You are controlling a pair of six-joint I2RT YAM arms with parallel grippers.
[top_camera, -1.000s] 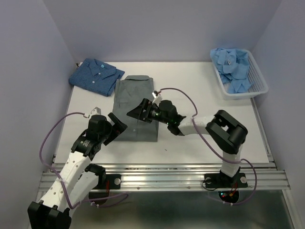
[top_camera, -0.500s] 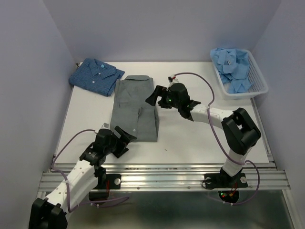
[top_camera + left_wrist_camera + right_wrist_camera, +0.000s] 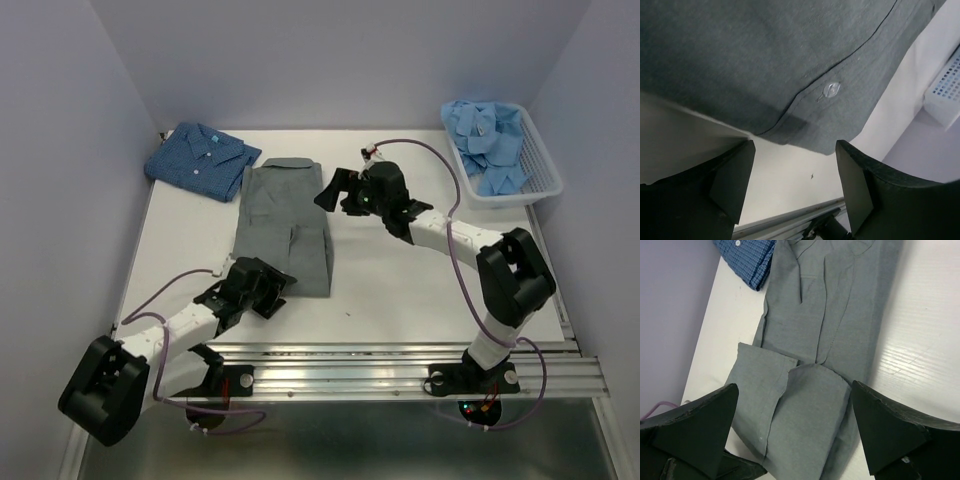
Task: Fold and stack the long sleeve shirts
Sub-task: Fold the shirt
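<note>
— On the table [image 3: 430, 290], our dark grey shirt [image 3: 285, 210] lay folded lengthwise, with the blue shirt [image 3: 200, 160] folded beyond it.
— And our grippers?
— Our left gripper [image 3: 272, 288] gaped wide at the hem, and our right gripper [image 3: 330, 190] wide beside the collar, both empty. We judged a one-layer pinch could drag the sleeve folds loose.

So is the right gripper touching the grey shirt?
Apart. The right wrist view shows the right gripper open and well clear of the grey shirt lying beneath it.
</note>
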